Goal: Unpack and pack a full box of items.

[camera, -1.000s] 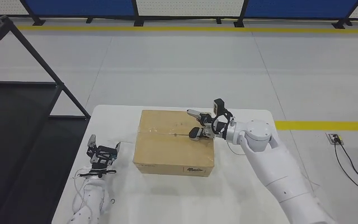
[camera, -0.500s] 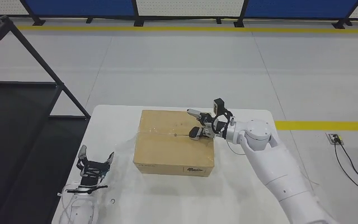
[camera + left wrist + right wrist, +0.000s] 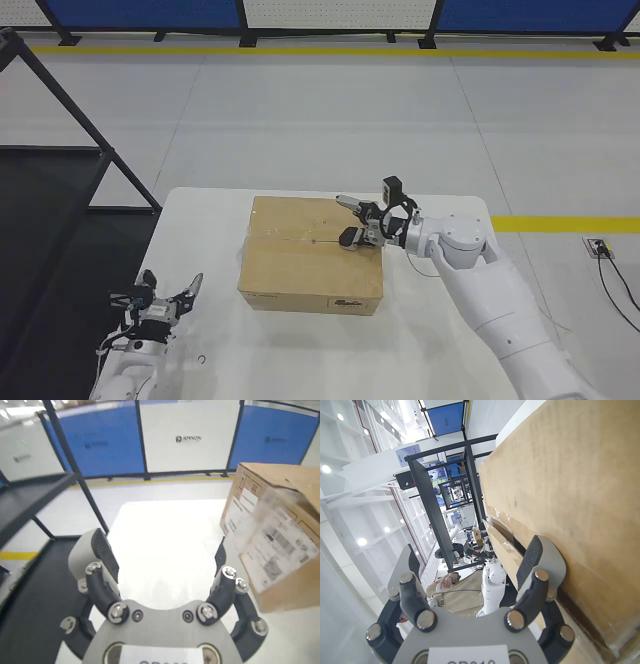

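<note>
A closed brown cardboard box (image 3: 311,258) sits on a white table (image 3: 300,340), with one robot pincer at it and the other off to the side.

The right pincer (image 3: 343,219) is over the end of the box top nearest its own arm. Its jaws are spread wide and grip nothing. One ribbed finger (image 3: 528,560) lies along the centre seam between the top flaps, where the cardboard gapes a little into a dark slot. It seems to rest against the flap, though I cannot be sure it touches. The other finger stands clear in the air, off the cardboard. The rest of the box top stretches away ahead of this pincer.

The left pincer (image 3: 160,547) is low over bare table, jaws also wide apart and empty. The box stands ahead of it and to its right, well apart from both fingers, its labelled side wall facing the pincer. A black metal rack (image 3: 30,500) stands to its left, beyond the table edge.
</note>
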